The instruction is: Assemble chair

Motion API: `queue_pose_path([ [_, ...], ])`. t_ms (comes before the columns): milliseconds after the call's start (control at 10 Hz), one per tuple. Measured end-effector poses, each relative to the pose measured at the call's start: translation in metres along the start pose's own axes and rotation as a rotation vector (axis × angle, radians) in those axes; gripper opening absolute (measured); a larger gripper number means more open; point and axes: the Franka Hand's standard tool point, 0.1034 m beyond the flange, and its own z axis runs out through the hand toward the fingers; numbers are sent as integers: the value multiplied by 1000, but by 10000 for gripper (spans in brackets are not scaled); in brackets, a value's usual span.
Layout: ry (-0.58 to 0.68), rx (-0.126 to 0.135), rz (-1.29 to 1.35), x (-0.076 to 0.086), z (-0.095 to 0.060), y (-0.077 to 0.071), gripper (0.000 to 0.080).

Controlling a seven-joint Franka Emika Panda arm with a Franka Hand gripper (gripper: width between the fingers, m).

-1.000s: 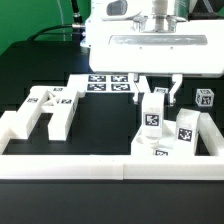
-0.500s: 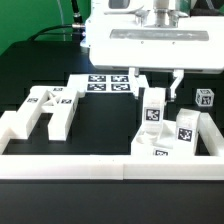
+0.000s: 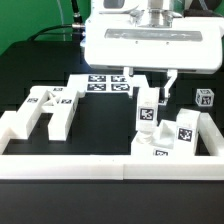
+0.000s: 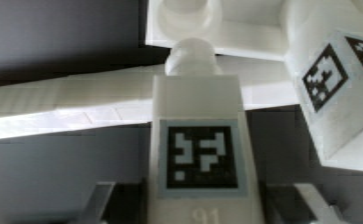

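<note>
The gripper (image 3: 148, 88) fingers pinch the upright bar (image 3: 147, 113) at its top; tilt may jam the end below the fingers against the neighbouring block (image 3: 187, 130).

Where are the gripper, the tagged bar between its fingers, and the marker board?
gripper (image 3: 150, 88): exterior view, midway between the fingertips.
tagged bar (image 4: 203, 150): wrist view, on its square tag.
marker board (image 3: 104, 82): exterior view, on its tagged top face.
</note>
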Motion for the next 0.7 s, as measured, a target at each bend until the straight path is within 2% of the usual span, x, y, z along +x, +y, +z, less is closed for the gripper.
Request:
queue_pose_path([
  [200,18,-2,-49,-7,-4,-3,294],
  [400,26,-13,-65,-17,-1,4,294],
  [700,23,-13,-63,-14,0,4,294],
])
